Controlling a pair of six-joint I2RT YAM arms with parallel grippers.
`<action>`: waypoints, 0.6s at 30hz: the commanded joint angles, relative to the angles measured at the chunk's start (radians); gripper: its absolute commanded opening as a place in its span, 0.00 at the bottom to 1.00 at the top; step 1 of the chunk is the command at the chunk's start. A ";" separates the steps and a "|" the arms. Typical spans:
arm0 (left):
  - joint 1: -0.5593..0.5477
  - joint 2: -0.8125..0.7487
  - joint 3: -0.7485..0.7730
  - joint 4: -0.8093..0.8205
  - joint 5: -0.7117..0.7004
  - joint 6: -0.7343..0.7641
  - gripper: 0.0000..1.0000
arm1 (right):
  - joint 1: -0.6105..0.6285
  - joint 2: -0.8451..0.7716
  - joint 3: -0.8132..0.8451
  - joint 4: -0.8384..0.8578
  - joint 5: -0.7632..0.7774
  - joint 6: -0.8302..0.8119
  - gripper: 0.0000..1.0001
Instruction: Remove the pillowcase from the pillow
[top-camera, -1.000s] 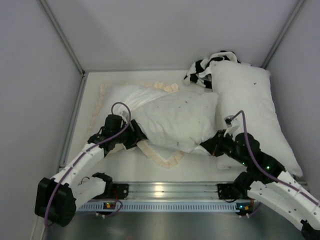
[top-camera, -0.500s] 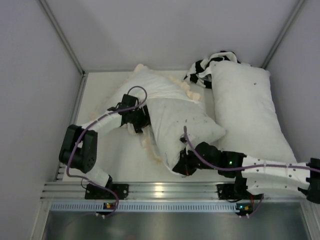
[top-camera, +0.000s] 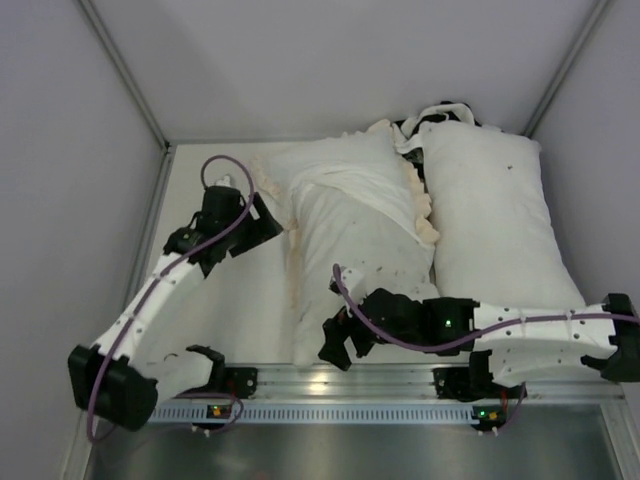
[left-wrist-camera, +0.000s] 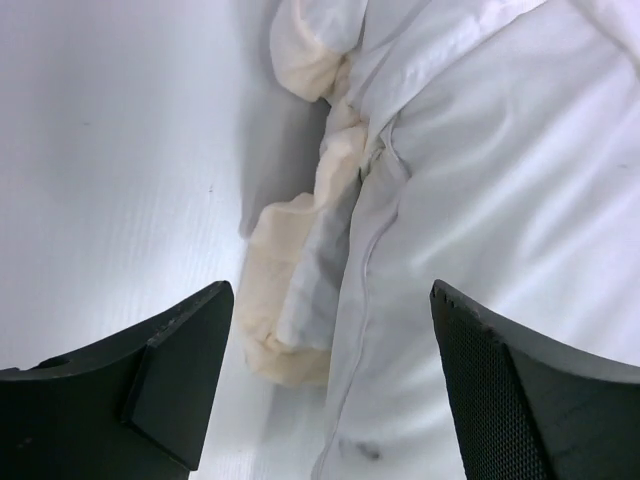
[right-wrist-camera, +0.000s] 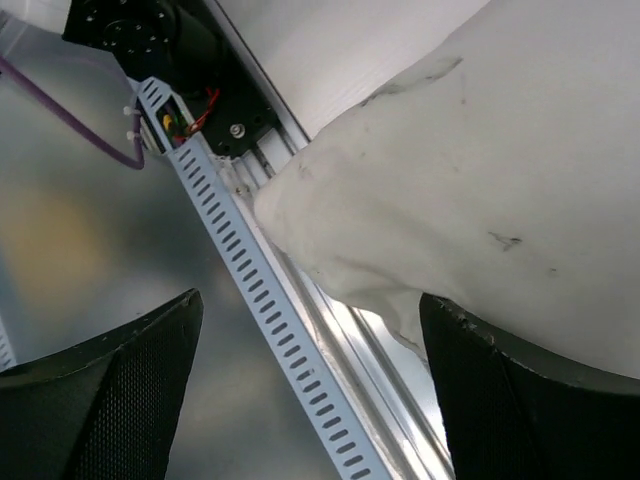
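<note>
The pillow (top-camera: 365, 262), white with tiny dark specks, lies lengthwise in the middle of the table, its near corner (right-wrist-camera: 450, 150) over the front rail. The cream-white pillowcase (top-camera: 340, 172) is bunched round its far half. The case's ruffled frill (top-camera: 420, 210) runs down the right side, and more of the frill shows along the left edge (left-wrist-camera: 290, 300). My left gripper (top-camera: 272, 222) stands open just left of the pillowcase, with frill and white fabric below its fingers (left-wrist-camera: 330, 380). At the pillow's near corner my right gripper (top-camera: 338, 350) is open too and holds nothing (right-wrist-camera: 310, 400).
A longer plain white pillow (top-camera: 495, 220) fills the right side, touching the frill. A black-and-white cloth (top-camera: 440, 112) lies at its far end. The slotted aluminium rail (right-wrist-camera: 260, 290) runs along the near edge. Walls close in on the left, the right and at the back.
The pillow has swung round from crosswise to lengthwise. The right gripper has let go of it and opened at its near corner. The left gripper has drawn back to the left and opened wider.
</note>
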 joint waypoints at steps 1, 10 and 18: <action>0.001 -0.188 -0.051 -0.140 -0.136 0.005 0.83 | 0.004 -0.090 0.097 -0.163 0.132 -0.070 0.84; -0.003 -0.391 -0.108 -0.139 0.347 -0.004 0.80 | -0.233 -0.342 0.097 -0.299 0.437 -0.029 0.79; -0.002 -0.463 -0.131 -0.140 0.448 -0.020 0.80 | -0.659 -0.255 0.037 -0.300 0.221 -0.123 0.79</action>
